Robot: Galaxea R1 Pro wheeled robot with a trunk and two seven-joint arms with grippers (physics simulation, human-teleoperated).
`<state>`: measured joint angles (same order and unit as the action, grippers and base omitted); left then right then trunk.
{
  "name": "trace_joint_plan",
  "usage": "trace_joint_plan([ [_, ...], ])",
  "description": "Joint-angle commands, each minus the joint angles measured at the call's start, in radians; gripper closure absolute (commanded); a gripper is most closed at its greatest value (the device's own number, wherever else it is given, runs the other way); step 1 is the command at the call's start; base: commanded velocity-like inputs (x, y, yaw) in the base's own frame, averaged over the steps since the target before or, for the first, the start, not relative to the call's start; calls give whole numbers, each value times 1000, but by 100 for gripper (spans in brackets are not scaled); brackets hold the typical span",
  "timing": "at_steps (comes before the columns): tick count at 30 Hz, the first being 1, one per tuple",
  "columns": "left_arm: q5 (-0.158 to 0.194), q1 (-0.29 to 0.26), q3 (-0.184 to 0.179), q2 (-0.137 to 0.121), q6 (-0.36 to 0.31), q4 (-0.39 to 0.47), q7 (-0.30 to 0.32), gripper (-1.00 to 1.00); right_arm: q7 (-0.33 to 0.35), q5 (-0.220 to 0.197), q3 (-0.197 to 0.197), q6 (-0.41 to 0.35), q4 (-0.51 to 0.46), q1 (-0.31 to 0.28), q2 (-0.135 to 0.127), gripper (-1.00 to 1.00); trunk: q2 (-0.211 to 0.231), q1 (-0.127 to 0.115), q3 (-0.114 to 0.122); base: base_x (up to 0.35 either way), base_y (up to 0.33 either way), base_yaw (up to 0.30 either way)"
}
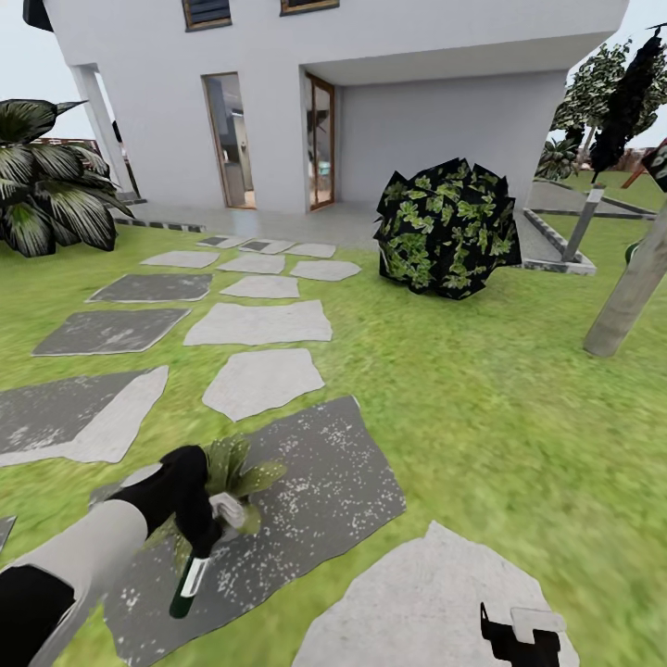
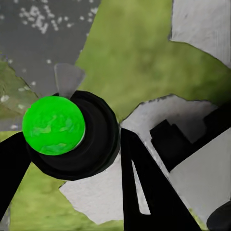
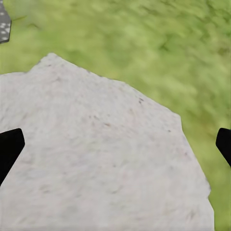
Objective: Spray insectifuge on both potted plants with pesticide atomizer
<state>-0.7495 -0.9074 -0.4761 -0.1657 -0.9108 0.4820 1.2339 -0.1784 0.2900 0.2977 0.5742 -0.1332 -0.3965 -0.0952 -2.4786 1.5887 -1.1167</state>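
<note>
House [image 1: 278,102]: white walls, an open doorway and a glazed door, at the lawn's far edge.
Lawn [image 1: 482,389]: green, carrying a run of grey stepping stones from the house toward me.
Bush [image 1: 446,227]: dark with bright green leaves, on the grass near the porch corner.
Striped plant [image 1: 51,190]: at the lawn's left edge.
Dark stone [image 1: 324,500]: speckled slab; the potted plant stands near its left edge.
Pale stone [image 1: 417,602]: under my right gripper.
Potted plant [image 1: 232,472]: a small green rosette, partly hidden behind my left wrist.
Left gripper [image 1: 199,547]: clenched around the atomizer, above the dark stone just beside the plant.
Atomizer [image 1: 190,584]: dark bottle pointing down; in the left wrist view its end is a bright green disc [image 2: 54,125].
Right gripper [image 1: 519,635]: fingers spread, nothing between them, over the pale stone [image 3: 96,168].
Writing: none I can read.
</note>
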Motion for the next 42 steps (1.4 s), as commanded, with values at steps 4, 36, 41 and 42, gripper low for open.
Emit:
trace_joint_plan([
  [4,0,4,1,-62,35,0,14,100,-6,11,4,3,1,-1,0,-100,0,0,-1,0,0,0],
  [36,6,5,4,-38,28,6,16,100,-6,11,4,3,1,-1,0,-100,0,0,-1,-56,104,-40],
  [41,8,-8,2,-35,25,16,32,100,-6,11,4,3,1,-1,0,-100,0,0,-1,161,223,0],
  [42,-1,-13,-2,-33,29,17,94,100,-6,11,4,3,1,-1,0,-100,0,0,-1,23,26,0],
])
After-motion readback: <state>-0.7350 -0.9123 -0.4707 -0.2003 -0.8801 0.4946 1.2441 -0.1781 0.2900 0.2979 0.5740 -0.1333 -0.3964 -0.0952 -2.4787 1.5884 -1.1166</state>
